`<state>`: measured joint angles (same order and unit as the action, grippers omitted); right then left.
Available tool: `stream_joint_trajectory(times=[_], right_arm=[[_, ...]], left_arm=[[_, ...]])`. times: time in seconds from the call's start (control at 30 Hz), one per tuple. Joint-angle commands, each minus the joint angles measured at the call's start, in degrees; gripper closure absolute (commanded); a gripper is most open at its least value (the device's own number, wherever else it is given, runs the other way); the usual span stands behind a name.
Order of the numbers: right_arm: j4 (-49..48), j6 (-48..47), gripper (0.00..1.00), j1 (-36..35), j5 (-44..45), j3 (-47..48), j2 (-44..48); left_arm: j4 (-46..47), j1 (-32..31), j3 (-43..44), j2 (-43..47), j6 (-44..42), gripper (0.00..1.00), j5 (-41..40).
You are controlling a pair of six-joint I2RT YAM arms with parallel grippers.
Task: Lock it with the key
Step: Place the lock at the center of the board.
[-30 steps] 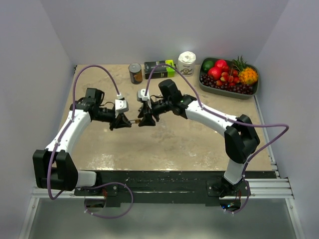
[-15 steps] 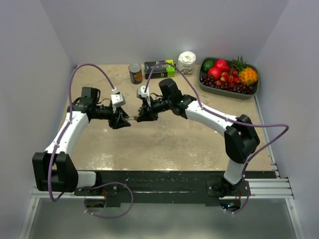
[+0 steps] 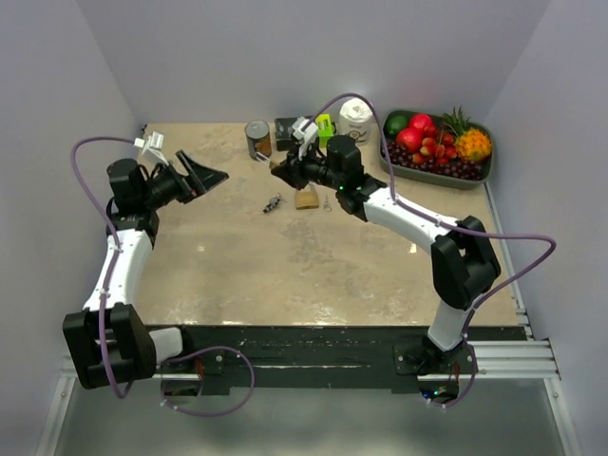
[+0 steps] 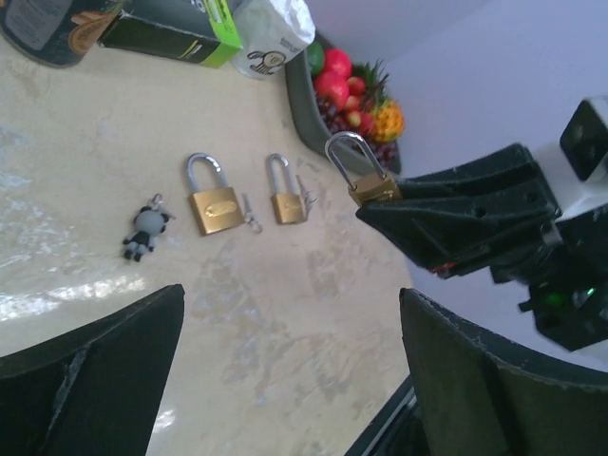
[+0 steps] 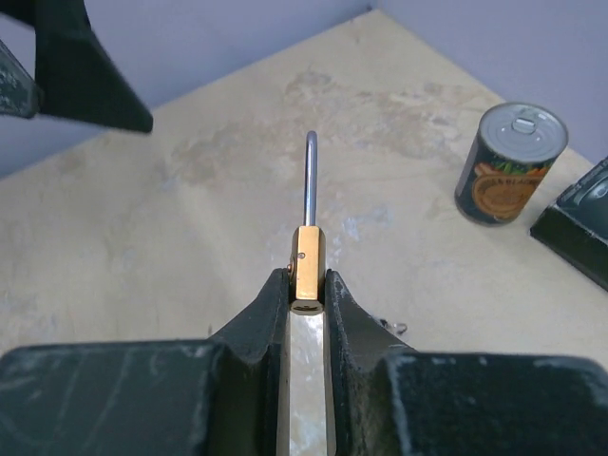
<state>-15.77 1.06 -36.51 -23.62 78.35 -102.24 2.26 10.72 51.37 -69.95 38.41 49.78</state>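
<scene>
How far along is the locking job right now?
Nothing looks finished. The right pincer holds a brass padlock above the table, no key visible in it. The left pincer is open and empty. Two other padlocks lie on the table with small keys beside them; probably a key must be picked up.

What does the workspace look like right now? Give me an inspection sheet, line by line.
Surface: beige mottled tabletop; no spill seen.
Job's things: brass padlock clamped shackle-up in the right gripper; larger padlock and smaller padlock lying flat side by side, a small key beside each; grey keychain figure next to them.
Clutter: can, dark box, white tub and fruit tray along the far edge.
Grippers: left gripper open, raised, holding nothing; right shut on the brass padlock.
Cables: a purple cable loops over each arm, off the table.
Surroundings: plain walls; nothing else seen.
</scene>
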Motion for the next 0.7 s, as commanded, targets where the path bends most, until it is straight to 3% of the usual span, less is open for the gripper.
stream_joint_trajectory(times=[0.0,0.33,0.67], right_arm=[[-10.5,8.0,1.00,-2.9,9.5,1.1,3.0],[-12.1,10.7,1.00,-9.1,17.6,3.7,-0.1],[-12.7,11.2,1.00,-11.6,20.0,3.7,-0.9]], left_arm=[[14.6,-2.2,-2.6,0.6,22.6,0.01,-4.9],[19.8,-7.6,-1.6,-3.3,25.6,0.05,-7.8],[22.1,-10.3,-0.7,-6.1,27.1,0.29,-9.3]])
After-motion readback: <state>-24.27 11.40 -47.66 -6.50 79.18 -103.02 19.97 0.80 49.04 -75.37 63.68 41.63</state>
